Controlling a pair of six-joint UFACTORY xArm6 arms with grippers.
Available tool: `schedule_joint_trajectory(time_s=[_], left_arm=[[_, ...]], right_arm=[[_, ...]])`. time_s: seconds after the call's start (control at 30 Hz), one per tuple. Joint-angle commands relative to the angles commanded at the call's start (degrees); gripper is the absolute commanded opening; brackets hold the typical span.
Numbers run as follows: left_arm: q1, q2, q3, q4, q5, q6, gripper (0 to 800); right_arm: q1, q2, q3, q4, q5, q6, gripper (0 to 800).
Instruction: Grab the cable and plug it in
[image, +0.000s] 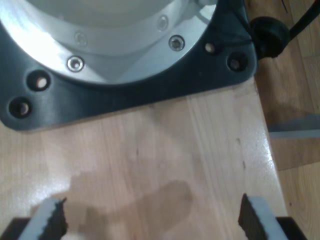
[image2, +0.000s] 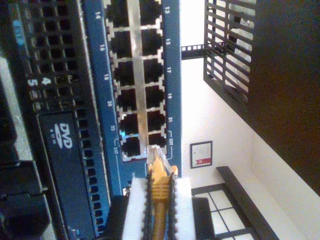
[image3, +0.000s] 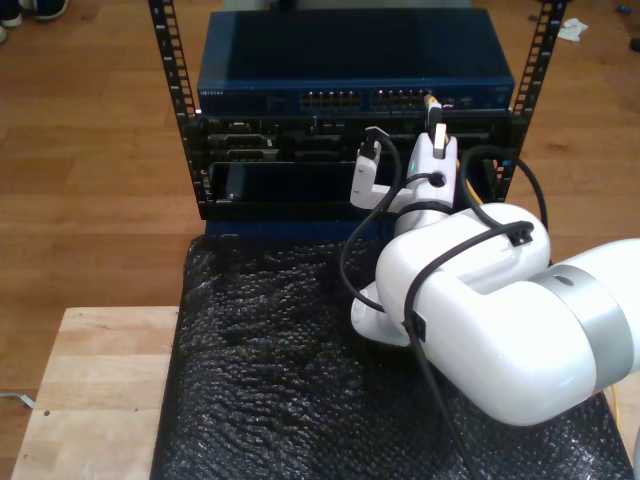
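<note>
Cable (image2: 160, 192) is held clamped in the second end effector (image2: 159, 200), its clear plug (image2: 156, 156) just short of the blue switch (image2: 112, 165) ports (insertion is the step in hand). A straight, aligned push seems needed next; port edges (image2: 131, 147) crowd closely. The first end effector (image: 150, 220) hangs released over bare tabletop (image: 165, 150).

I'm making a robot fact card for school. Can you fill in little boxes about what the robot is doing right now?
Holding: my second gripper is shut on the yellow cable
Plug: clear tip just short of the blue switch, not plugged in yet
Nearest ports: the end of the double row
Other gripper: my first gripper open over a wooden table
Floor of workspace: black bubble wrap
</note>
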Motion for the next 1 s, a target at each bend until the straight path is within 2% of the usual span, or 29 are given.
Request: schedule_joint_trajectory(time_s=[1.0], left_arm=[[0.0,0.0,0.0,0.0,0.0,0.0,800]], right_arm=[[0.0,0.5,-1.8,-0.6,0.4,-0.1,0]])
